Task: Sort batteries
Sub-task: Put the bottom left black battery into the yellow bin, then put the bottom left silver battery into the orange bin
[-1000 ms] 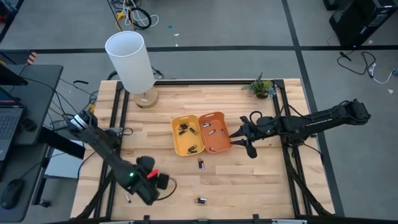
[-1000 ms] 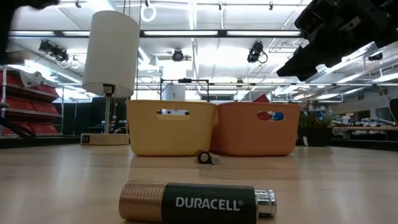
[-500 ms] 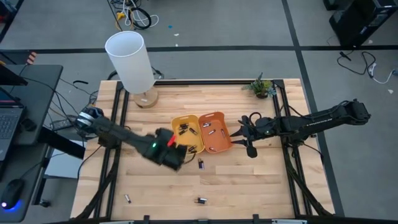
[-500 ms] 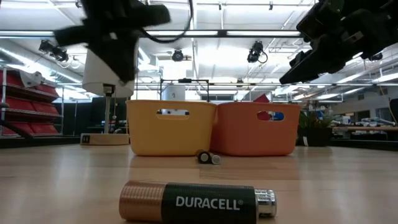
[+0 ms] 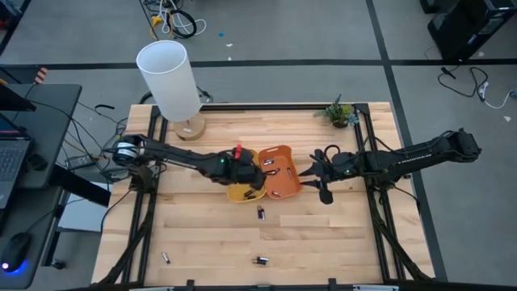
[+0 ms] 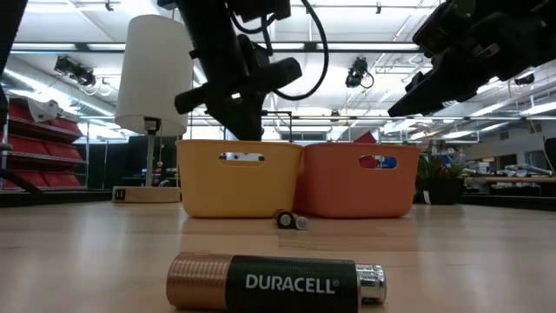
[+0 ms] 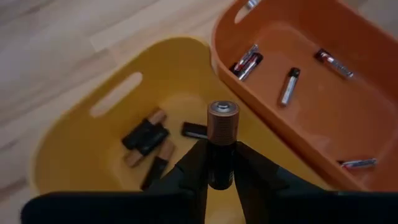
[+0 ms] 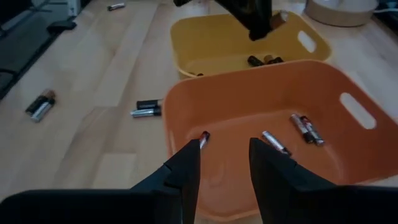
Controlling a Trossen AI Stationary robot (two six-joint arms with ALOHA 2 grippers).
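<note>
My left gripper (image 5: 246,166) hangs over the yellow tray (image 5: 233,192) and is shut on a black battery with a copper end (image 7: 222,134). Several black and copper batteries (image 7: 148,135) lie on the yellow tray's floor. The orange tray (image 5: 284,188) stands against the yellow tray's right side and holds several thinner batteries (image 7: 289,84). My right gripper (image 5: 306,174) is open and empty at the orange tray's right rim, with its fingers over the tray (image 8: 249,78). Loose batteries lie on the table (image 5: 261,212), (image 5: 260,261), (image 5: 165,258). My left gripper pinches the battery's black body (image 7: 220,167) between its two fingers. The battery lies along the fingers, and its copper end (image 7: 222,112) points back toward the wrist camera. The fingers come from above, slanting down. The battery is lifted clear above the yellow tray's floor.
A white lamp (image 5: 170,81) stands at the far left of the table and a small plant (image 5: 339,111) at the far right. In the low view a large battery (image 6: 278,283) lies close by, and two more (image 6: 291,220) lie before the trays.
My left gripper has swung from the table's near left part toward the far right and now hangs over the yellow tray. My right arm has kept still.
</note>
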